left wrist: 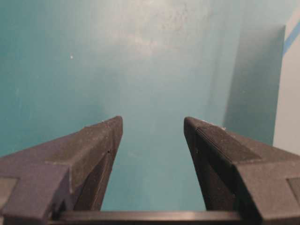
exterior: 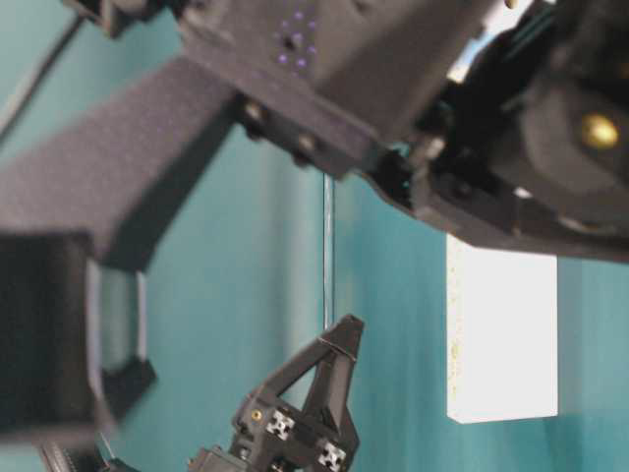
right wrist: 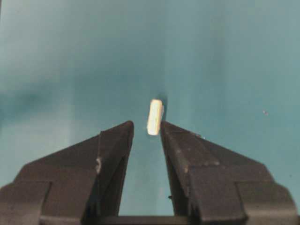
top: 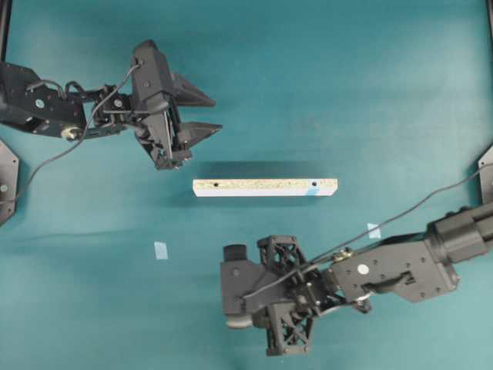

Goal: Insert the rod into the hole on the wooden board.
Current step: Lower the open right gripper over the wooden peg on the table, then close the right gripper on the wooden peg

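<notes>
Under the right wrist camera I have the rod (right wrist: pixel 155 117), a tiny short cream-beige wooden dowel, lying on the teal tabletop (right wrist: pixel 225 56) just past the tips of the right gripper (right wrist: pixel 147 129). Jaws stand partly apart, nothing between them, so no grip yet. Dowel sits a bit toward the right-hand finger (right wrist: pixel 180 140), almost touching its tip, long axis pointing away from the camera.

Overhead view: dowel is hidden under the right gripper (top: pixel 250 297). Wooden board (top: pixel 265 187), the long narrow speckled particle-board strip with white edge, lies well apart from it, up-frame between the two arms. Target hole (top: pixel 314 184) is the small dark round one at the end with the light blue mark. Second hole (top: pixel 216 185) at the other end is not mine.

Left gripper (top: pixel 206 114) hangs beyond the board's unmarked end, fingers wide apart, empty; its wrist view shows only bare table between them.

Step in hand, as I judge it: pick up the dowel. To do it well I want to:
- shift slightly so the dowel is centred between the fingers, not nudged by the right one
- push forward and down until the pads bracket its middle
- close slowly; it's round and will likely roll or squirt out
- leave one end protruding for the insertion.
</notes>
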Tool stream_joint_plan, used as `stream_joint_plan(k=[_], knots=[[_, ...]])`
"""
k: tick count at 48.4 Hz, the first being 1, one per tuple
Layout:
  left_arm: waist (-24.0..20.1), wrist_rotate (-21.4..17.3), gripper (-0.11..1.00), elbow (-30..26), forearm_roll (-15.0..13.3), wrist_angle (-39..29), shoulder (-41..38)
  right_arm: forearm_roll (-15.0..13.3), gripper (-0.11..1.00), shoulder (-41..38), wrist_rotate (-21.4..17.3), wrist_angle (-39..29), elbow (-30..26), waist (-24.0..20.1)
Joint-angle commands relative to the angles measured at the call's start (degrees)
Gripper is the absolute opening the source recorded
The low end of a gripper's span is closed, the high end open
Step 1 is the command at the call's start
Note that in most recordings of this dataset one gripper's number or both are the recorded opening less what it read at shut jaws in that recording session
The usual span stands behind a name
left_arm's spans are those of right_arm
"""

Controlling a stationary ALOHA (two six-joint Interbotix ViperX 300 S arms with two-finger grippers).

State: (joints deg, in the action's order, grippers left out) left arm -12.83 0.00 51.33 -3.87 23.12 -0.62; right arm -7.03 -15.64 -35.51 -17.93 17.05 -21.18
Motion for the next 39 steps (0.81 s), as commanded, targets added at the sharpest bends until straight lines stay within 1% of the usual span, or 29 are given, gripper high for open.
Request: stream_joint_plan(k=[1, 7, 11, 26, 39], knots=[[0.3, -0.1, 0.74, 0.0, 0.1, 0.2, 1.7, -0.4, 0.42, 0.0, 0.0, -4.3, -4.3, -0.4], [0.3, -0.1, 0.74, 0.7, 0.1, 0.2, 2.5, -1.3, 0.42, -2.4, 0.2, -11.8, -9.1, -0.4], [0.3, -0.2, 0.74, 1.0, 0.1, 0.2, 3.3, -1.7, 0.43, -3.6, 0.1, -15.1, -11.5, -0.4], [0.3, -0.3, 0.74, 1.3, 0.1, -1.0, 3.8, -1.5, 0.43, -6.5, -0.2, -18.5, -17.1, -0.4], [0.3, -0.3, 0.74, 1.4, 0.1, -1.8, 3.8, -1.3, 0.43, -8.9, -0.1, -22.9, -19.2, -0.4]])
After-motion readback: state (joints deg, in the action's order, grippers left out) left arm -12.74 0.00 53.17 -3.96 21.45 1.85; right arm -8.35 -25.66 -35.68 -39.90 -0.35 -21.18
